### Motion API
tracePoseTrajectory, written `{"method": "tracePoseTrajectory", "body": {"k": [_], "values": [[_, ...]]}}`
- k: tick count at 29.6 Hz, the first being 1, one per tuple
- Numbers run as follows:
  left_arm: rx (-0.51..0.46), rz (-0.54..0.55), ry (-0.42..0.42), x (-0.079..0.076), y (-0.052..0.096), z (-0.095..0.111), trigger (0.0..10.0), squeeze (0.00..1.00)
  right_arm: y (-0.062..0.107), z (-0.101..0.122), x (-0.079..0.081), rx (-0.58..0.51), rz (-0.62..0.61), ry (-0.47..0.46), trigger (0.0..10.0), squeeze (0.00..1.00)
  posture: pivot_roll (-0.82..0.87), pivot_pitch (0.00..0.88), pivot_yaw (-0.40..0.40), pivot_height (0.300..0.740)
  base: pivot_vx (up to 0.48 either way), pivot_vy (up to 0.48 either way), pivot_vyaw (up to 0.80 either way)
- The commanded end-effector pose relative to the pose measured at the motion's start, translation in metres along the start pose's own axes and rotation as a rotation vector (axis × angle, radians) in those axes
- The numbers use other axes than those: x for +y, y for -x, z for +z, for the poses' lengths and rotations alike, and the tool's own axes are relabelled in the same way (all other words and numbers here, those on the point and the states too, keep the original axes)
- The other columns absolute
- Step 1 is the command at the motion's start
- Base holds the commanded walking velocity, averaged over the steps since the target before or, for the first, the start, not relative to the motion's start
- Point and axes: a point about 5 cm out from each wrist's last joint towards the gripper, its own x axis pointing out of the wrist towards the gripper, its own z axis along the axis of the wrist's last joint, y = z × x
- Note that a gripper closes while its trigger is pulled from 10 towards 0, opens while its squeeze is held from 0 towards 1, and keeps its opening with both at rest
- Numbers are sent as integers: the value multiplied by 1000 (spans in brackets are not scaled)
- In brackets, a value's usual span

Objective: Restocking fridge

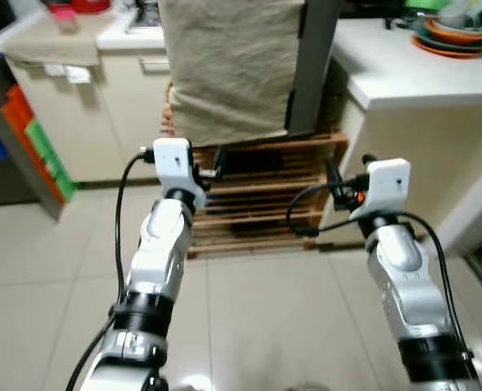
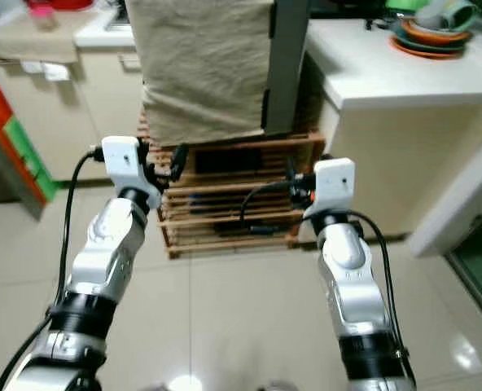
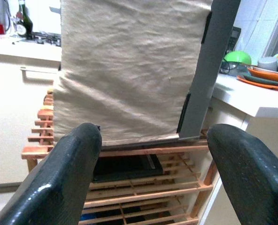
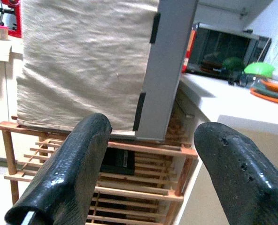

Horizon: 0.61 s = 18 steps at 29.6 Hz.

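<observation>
A small fridge (image 1: 229,65) draped in a beige cloth stands on a slatted wooden rack (image 1: 257,204) straight ahead, its grey side (image 1: 310,65) bare on the right. Both silver arms are raised in front of it. My left gripper (image 3: 153,173) is open and holds nothing, pointing at the cloth and the rack's top shelf. My right gripper (image 4: 153,164) is also open and holds nothing, aimed at the grey edge of the fridge. Both stop short of the rack. A dark flat object (image 3: 125,166) lies on the rack's upper shelf.
A white counter (image 1: 404,65) with stacked orange and green bowls (image 1: 453,32) stands close on the right, and a microwave (image 4: 223,47) sits further back on it. Cream cabinets (image 1: 86,106) and coloured bins (image 1: 37,138) are on the left. Tiled floor (image 1: 265,309) lies below the arms.
</observation>
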Motion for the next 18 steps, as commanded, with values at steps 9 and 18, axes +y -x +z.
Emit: {"method": "tracePoseTrajectory", "body": {"k": [9,18], "values": [[-5,-23,-19,-5,-2,1,10000,0,2,17,12,-63,90,19,10000,0,-177,0,10,740,377,296,0],[-6,-27,-44,-1,-2,2,10000,0,-1,18,13,-74,75,9,10000,0,-166,0,29,740,356,322,0]]}}
